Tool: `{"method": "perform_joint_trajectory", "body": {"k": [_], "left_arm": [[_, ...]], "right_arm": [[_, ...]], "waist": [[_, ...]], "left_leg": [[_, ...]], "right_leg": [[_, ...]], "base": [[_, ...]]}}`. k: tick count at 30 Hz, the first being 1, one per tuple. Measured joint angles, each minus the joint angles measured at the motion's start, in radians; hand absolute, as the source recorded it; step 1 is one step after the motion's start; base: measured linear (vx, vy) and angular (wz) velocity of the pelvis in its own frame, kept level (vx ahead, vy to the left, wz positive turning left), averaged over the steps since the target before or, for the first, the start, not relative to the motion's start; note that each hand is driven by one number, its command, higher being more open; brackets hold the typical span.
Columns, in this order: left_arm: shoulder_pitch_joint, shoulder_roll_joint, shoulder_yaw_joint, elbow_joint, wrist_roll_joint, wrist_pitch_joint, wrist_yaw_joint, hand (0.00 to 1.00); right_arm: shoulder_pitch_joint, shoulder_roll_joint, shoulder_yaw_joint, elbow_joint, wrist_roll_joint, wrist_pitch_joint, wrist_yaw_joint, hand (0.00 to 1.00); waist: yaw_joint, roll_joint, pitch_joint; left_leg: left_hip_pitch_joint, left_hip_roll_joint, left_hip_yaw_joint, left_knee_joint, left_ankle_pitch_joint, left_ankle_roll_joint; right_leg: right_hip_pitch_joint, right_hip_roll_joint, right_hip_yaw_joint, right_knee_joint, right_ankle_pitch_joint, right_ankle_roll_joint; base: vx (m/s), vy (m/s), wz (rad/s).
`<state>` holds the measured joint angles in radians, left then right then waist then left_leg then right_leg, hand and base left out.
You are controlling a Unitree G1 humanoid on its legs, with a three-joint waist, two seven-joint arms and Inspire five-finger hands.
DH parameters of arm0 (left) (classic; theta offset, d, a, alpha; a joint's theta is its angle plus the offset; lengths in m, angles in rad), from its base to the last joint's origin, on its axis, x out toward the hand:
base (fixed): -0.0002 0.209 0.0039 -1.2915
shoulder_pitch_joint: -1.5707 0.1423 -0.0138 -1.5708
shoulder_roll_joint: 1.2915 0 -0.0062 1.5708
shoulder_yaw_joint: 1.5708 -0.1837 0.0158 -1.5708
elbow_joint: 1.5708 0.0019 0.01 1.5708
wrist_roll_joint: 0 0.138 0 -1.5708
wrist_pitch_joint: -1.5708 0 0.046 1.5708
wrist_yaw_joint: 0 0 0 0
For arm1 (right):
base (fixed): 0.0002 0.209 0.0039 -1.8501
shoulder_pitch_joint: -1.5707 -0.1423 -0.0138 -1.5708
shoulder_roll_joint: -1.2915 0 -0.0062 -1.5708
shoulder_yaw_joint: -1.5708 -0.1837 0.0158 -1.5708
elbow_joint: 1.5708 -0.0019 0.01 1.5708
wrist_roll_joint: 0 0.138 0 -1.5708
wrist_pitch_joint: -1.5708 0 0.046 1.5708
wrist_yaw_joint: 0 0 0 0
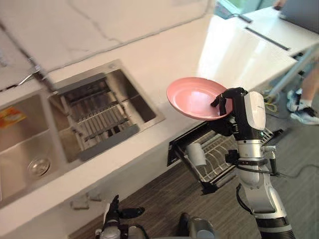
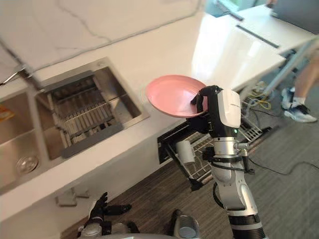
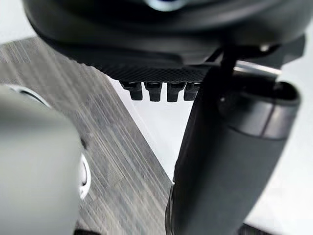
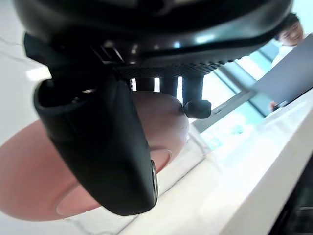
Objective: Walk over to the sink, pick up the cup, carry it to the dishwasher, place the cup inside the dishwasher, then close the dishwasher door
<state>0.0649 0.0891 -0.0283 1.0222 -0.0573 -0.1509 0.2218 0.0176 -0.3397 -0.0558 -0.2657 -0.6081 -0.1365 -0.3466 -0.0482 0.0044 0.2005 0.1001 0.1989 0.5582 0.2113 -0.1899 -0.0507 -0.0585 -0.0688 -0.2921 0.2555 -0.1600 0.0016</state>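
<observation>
**Worktop and clearances.** A long white worktop [image 1: 164,64] runs diagonally across the head views. Its front edge drops to a grey striped floor [image 1: 164,194]. A steel sink [image 1: 124,92] with two basins is set into the worktop. The basin nearer the plate holds a slatted drainer [image 1: 92,119]. The worktop surface between the sink and the far white table is bare. Below the front edge, the dishwasher rack [image 1: 219,162] stands out over the floor, with open floor on its near side. A person's legs and shoes [image 1: 303,112] stand on the floor beyond the rack, well apart from the arm.

**Task item.** The white cup [image 1: 197,154] sits inside the dishwasher rack, at the end nearer the sink. Neither hand touches it.

**Right hand.** The right hand [image 1: 230,105] is closed on a pink plate [image 1: 192,97], not on the cup. The fingers lie over the rim on the upper face and the thumb reaches underneath. The plate is held about level, above the worktop's front edge and over the rack. The forearm rises nearly upright from below, with the hand bent toward the worktop.

**Left hand.** The left hand [image 1: 113,211] hangs low beside the floor, near the foot of the cabinet front. Its fingers are loosely extended and hold nothing.
</observation>
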Motion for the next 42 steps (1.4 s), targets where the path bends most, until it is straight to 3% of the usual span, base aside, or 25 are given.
{"method": "perform_joint_trajectory", "body": {"k": [5,14,22,27,31,34,42], "left_arm": [[0.001,-0.009,0.0,0.013,0.001,0.002,0.001,1.0],[0.019,-0.012,0.002,0.011,0.001,0.004,0.002,1.0],[0.036,-0.027,0.015,0.009,0.001,-0.004,-0.005,1.0],[0.037,-0.041,0.021,-0.002,0.001,-0.014,-0.006,1.0],[0.02,-0.045,0.02,-0.036,-0.003,-0.032,-0.004,1.0],[-0.012,-0.039,0.019,-0.04,-0.013,-0.035,0.001,1.0],[-0.038,-0.025,0.019,-0.081,-0.05,-0.059,0.021,1.0]], "right_arm": [[0.09,0.019,-0.12,-0.065,0.035,0.001,-0.021,0.0],[0.144,0.045,-0.138,-0.055,0.037,-0.004,-0.032,0.0],[0.149,0.045,-0.14,0.108,0.037,0.02,-0.034,0.0],[0.135,0.038,-0.167,0.142,0.037,0.035,-0.051,0.0],[0.051,0.001,-0.177,0.224,0.039,0.042,-0.075,0.0],[-0.001,-0.017,-0.176,0.27,0.06,0.051,-0.076,0.0],[-0.156,-0.075,-0.142,0.404,0.098,0.059,-0.082,0.0]], "waist": [[-0.023,0.001,-0.006],[-0.023,0.01,-0.025],[-0.023,0.059,-0.042],[-0.024,0.092,-0.012],[-0.032,0.095,0.068],[-0.028,0.085,0.123],[-0.019,0.068,0.192]], "left_leg": [[0.013,-0.027,-0.017,-0.053,0.049,-0.017],[0.013,-0.074,-0.097,-0.07,0.059,-0.013],[-0.011,-0.101,-0.094,-0.069,0.059,-0.013],[-0.049,-0.098,-0.109,-0.046,0.044,0.008],[-0.127,-0.094,-0.145,0.018,0.004,0.017],[-0.193,-0.093,-0.16,0.076,-0.026,0.024],[-0.303,-0.082,-0.196,0.18,-0.044,0.037]], "right_leg": [[0.024,-0.001,0.006,-0.075,0.037,0.011],[0.102,-0.014,0.01,-0.262,0.151,0.047],[0.032,-0.02,0.101,-0.27,0.201,0.054],[-0.047,-0.02,0.143,-0.211,0.202,0.046],[-0.167,-0.034,0.154,-0.074,0.17,0.042],[-0.235,-0.046,0.152,-0.009,0.153,0.046],[-0.31,-0.067,0.13,0.051,0.159,0.04]], "base": [[0.03,0.027,-0.05],[-0.02,0.073,0.0],[-0.08,0.026,-0.32],[-0.15,-0.013,-0.25],[-0.19,-0.024,-0.04],[-0.18,-0.024,0.1],[-0.06,0.003,0.12]]}}
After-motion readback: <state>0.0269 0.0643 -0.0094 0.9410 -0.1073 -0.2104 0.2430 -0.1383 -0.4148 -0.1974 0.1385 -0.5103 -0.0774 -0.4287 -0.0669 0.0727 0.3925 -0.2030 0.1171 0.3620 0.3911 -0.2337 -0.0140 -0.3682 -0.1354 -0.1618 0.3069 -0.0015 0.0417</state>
